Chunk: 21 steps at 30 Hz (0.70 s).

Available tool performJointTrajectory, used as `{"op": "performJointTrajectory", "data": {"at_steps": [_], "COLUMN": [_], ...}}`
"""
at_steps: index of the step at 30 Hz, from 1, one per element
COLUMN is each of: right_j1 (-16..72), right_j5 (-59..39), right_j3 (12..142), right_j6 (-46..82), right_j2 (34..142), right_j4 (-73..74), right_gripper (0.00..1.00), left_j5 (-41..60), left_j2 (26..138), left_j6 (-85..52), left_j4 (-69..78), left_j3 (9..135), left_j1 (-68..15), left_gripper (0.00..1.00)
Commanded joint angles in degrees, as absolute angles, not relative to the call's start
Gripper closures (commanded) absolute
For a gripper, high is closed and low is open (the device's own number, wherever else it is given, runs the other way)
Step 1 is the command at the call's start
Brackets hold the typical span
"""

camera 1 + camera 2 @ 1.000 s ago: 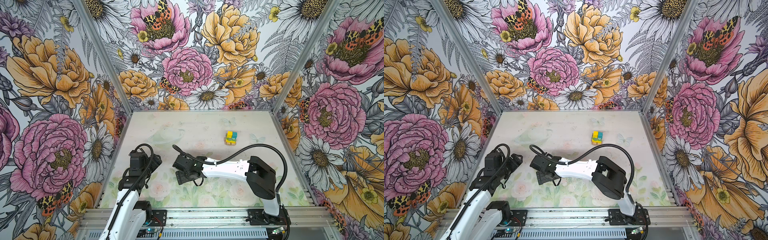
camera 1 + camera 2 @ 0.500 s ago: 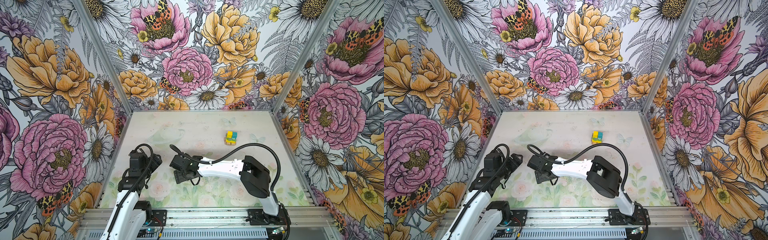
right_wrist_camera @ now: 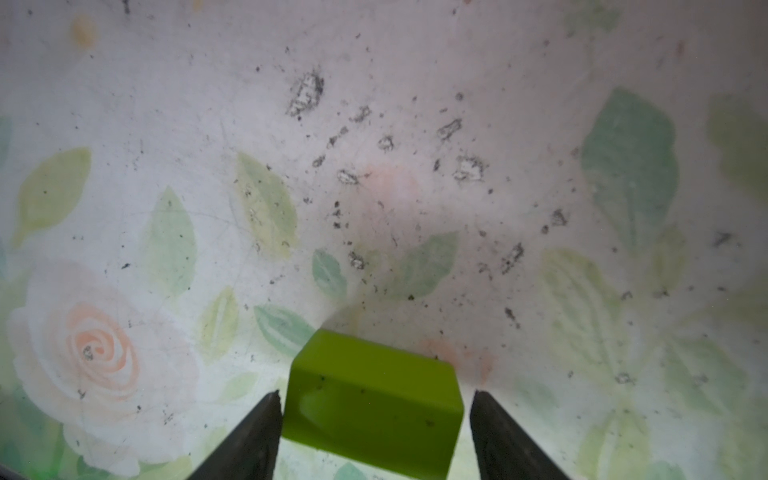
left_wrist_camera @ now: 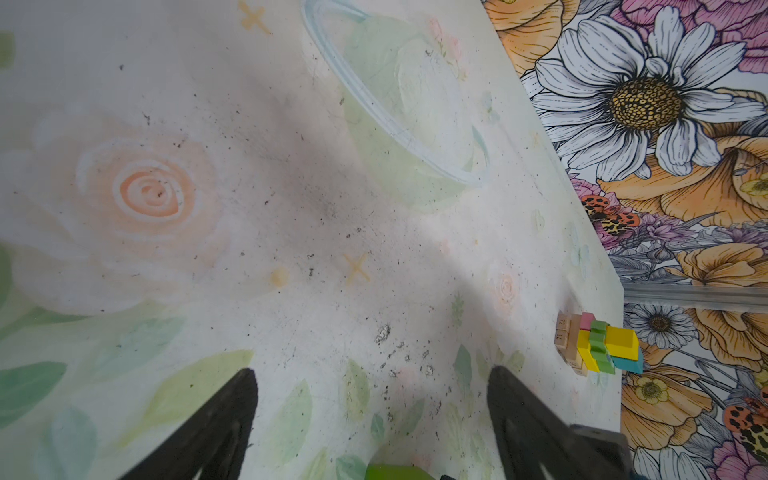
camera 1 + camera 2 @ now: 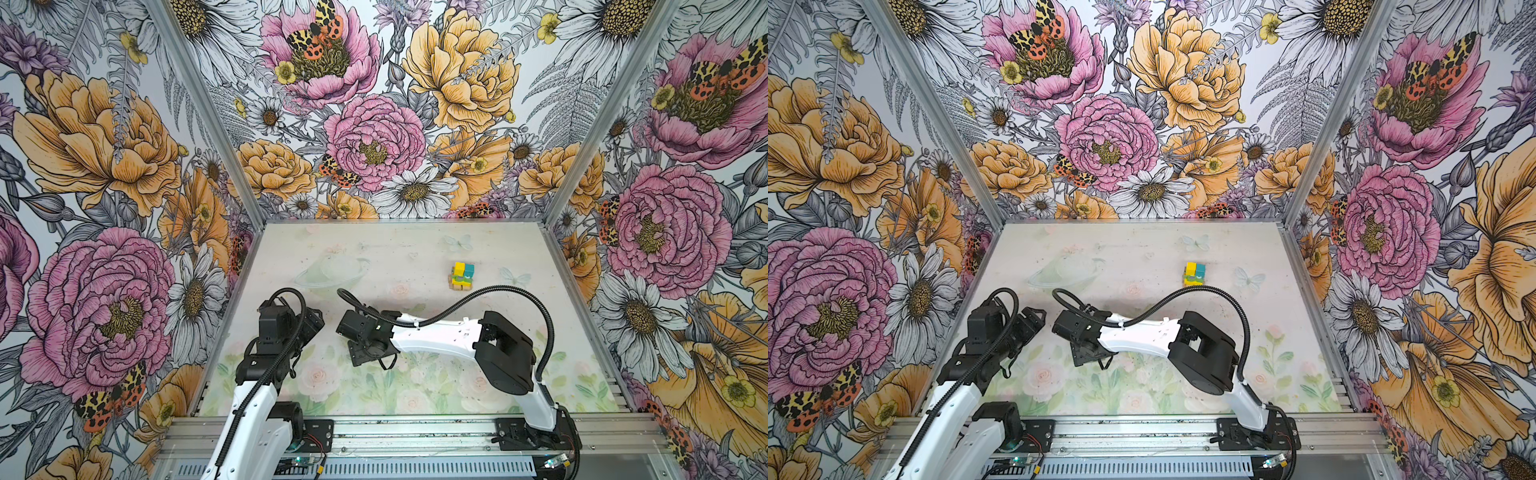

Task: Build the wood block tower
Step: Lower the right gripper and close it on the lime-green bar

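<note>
Right wrist view: I had the lime-green block (image 3: 374, 407) at lower centre of the frame, lying flat on the bench (image 3: 374, 124).
Right gripper: the right gripper (image 3: 374, 395) straddled that block, one finger on either side, spread just wider than it. A sliver of bench showed at the right-hand finger, so I counted it as not yet pinching.
Left gripper: the left gripper (image 4: 370, 374) stood spread wide over bare bench, with nothing between its fingers.
Tower: the tower (image 5: 461, 276) (image 5: 1194, 274) stood right of centre in the upper half of the bench in both top views, well apart from both arms.
Tower, left wrist view: the tower (image 4: 598, 349) sat near the right edge, tan bars at one end, then pink, green, yellow and teal pieces.
Block in top views: hidden beneath the right wrist.
Handling: I judged the block light, stiff and not fragile. Its painted faces looked smooth, so probably a little slippery.
Hold: the two flat side faces toward the fingers, taken at mid-length, seemed best. The faces toward the camera looked flat, and I would leave them alone.
Risk: an off-centre pinch could twist the block, and a skewed block would sit badly on so small a tower.
</note>
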State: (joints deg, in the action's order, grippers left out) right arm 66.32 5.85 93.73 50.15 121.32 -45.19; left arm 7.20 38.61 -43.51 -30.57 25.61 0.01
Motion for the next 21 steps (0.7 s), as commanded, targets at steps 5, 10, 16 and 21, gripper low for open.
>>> {"op": "performJointTrajectory", "data": {"at_steps": [5, 10, 16, 21], "right_j1": [66.45, 66.45, 66.44, 66.45], "right_j5": [6.59, 5.96, 6.4, 7.23], "right_j3": [95.54, 96.14, 96.49, 96.2], "right_j6": [50.89, 50.8, 50.71, 50.72], "right_j2": [123.04, 123.83, 123.87, 122.89], "right_j4": [-46.93, -47.15, -47.72, -48.51], "right_gripper": [0.26, 0.27, 0.32, 0.45], "left_j5": [8.79, 9.0, 9.2, 9.51], "left_j2": [37.62, 37.62, 37.28, 37.35], "left_j6": [-43.77, -43.64, -43.63, -43.77], "left_j4": [-29.28, -29.18, -29.18, -29.2], "left_j3": [24.96, 24.87, 24.7, 24.74], "left_j1": [0.89, 0.88, 0.92, 1.06], "left_gripper": [0.12, 0.12, 0.12, 0.12]}}
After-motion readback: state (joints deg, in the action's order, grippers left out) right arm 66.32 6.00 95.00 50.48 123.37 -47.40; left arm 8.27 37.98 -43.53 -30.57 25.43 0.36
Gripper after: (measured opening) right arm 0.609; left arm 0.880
